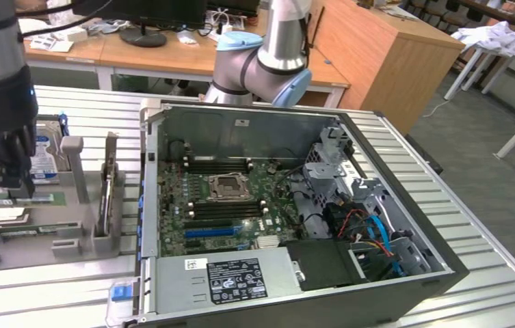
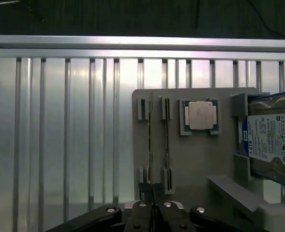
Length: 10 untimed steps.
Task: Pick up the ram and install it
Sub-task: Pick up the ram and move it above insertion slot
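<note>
My gripper (image 2: 152, 195) is closed, its fingers pressed together with no gap showing between them. They sit in line with the thin top edge of the ram (image 2: 150, 145). The ram hangs on edge above the slotted gray holder (image 2: 195, 164), and its near end runs right up to my fingertips. I am actually pinching it. A second stick (image 2: 166, 145) stands parallel just beside the ram in the next pair of slots. Past that stick, a square processor chip (image 2: 201, 116) lies flat in its own recess. Beyond the chip, a hard drive (image 2: 273, 145) with a blue and white label leans in a bracket at the holder's edge. The holder rests on the ribbed aluminium table (image 2: 60, 135). In the exterior view, the open computer case (image 1: 440, 273) lies well apart from me, toward the exterior view's right. Its motherboard (image 1: 239, 205) is exposed, and the black memory slots (image 1: 221, 166) flank the processor socket.
</note>
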Motion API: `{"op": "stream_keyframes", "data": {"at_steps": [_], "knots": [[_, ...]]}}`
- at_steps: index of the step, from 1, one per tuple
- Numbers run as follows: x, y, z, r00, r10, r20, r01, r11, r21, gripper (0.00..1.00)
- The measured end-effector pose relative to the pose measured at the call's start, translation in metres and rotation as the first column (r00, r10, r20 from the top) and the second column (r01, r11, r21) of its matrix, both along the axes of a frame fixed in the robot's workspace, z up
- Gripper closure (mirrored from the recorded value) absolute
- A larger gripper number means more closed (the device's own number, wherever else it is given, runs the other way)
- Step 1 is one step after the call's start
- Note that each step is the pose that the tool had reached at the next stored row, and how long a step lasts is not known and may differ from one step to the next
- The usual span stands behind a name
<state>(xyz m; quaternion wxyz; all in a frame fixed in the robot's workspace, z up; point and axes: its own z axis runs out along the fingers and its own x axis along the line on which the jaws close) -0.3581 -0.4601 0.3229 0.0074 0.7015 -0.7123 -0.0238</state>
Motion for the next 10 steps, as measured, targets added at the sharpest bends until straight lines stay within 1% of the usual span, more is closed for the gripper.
{"op": "stream_keyframes", "data": {"at_steps": [4,10], "knots": [[0.001,0.0000,0.0126,1.0000,0.000,0.0000,0.000,1.0000,0.0000,0.89],[0.002,0.0000,0.0277,1.0000,0.000,0.0000,0.000,1.0000,0.0000,0.89]]}}
